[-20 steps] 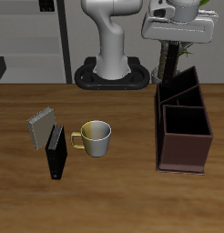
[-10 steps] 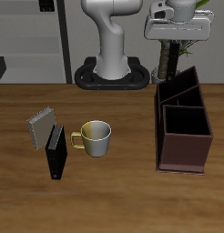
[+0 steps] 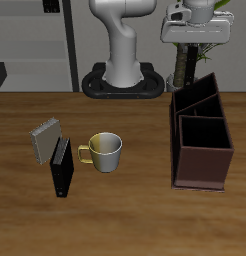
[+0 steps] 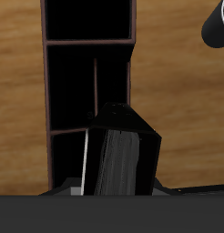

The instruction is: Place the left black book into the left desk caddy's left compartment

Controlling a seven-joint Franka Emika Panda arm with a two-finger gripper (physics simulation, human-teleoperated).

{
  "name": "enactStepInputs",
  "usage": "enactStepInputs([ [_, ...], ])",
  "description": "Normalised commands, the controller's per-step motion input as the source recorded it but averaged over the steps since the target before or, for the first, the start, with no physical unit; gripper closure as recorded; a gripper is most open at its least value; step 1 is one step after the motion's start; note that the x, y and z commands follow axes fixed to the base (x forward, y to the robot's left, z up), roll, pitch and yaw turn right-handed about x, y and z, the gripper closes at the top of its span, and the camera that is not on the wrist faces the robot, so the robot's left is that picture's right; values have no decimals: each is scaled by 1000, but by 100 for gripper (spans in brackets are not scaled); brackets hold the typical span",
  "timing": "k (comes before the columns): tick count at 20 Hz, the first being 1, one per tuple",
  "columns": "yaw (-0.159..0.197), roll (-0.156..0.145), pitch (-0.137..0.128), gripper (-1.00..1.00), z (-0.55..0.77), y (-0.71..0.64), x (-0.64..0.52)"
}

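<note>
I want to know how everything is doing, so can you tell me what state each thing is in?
gripper: shut on the left black book, high over the caddy.
left black book: held in the air, not yet in the caddy.
left desk caddy: standing on the table.
left compartment: no book in it.
other black book: standing beside the grey speckled book.
grey speckled book: standing on the table.
mug: upright.

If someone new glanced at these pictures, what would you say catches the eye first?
Probably the left desk caddy, a dark maroon box with black dividers, standing apart from everything else. High above its back end hangs the gripper, and the wrist view shows a black book between its fingers, over the caddy's compartments. Across the table, a cream mug sits beside a second black book and a grey speckled book.
</note>
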Motion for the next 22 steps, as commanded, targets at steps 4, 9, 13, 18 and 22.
enactStepInputs([
  [4,1,36,9,100,-111,218,-127],
  [9,2,-14,-15,100,-50,71,-224],
  [13,52,-43,-20,100,-81,-40,-247],
  [18,-21,-1,42,100,-178,35,-35],
  [22,6,38,31,100,-194,214,-27],
])
